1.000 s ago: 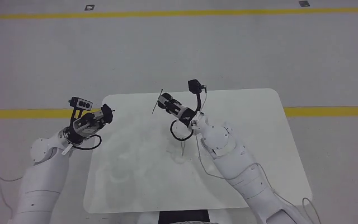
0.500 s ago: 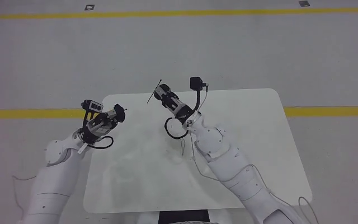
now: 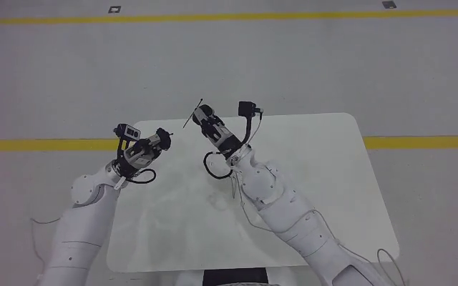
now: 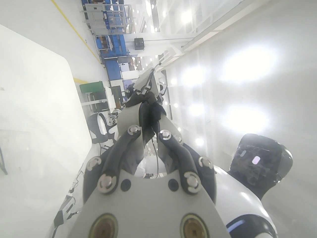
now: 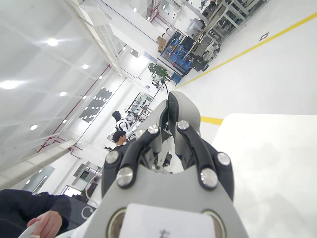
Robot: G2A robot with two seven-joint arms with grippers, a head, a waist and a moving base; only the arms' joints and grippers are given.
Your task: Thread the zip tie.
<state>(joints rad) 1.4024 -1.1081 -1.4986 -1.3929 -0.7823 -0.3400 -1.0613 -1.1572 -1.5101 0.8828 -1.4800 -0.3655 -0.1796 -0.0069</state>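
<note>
A thin black zip tie (image 3: 192, 115) sticks out slantwise from my right gripper (image 3: 200, 113), which is shut on it above the far left part of the white table (image 3: 315, 143). In the right wrist view the zip tie (image 5: 165, 88) runs between the closed fingertips of the right gripper (image 5: 171, 100) and pokes out past them. My left gripper (image 3: 167, 135) hangs a short way to the left of it, fingers closed. In the left wrist view a thin dark strip (image 4: 155, 67) shows at the tips of the left gripper (image 4: 146, 82). The two grippers are apart.
Another thin dark strip (image 3: 235, 187) lies flat on the table beside the right forearm; it is also at the border of the left wrist view (image 4: 2, 161). The table's far left corner (image 3: 143, 127) lies just behind the left gripper.
The left gripper has travelled right and slightly farther back over the table's left edge. The right gripper has shifted left and back with the zip tie, so the gap between them has narrowed.
</note>
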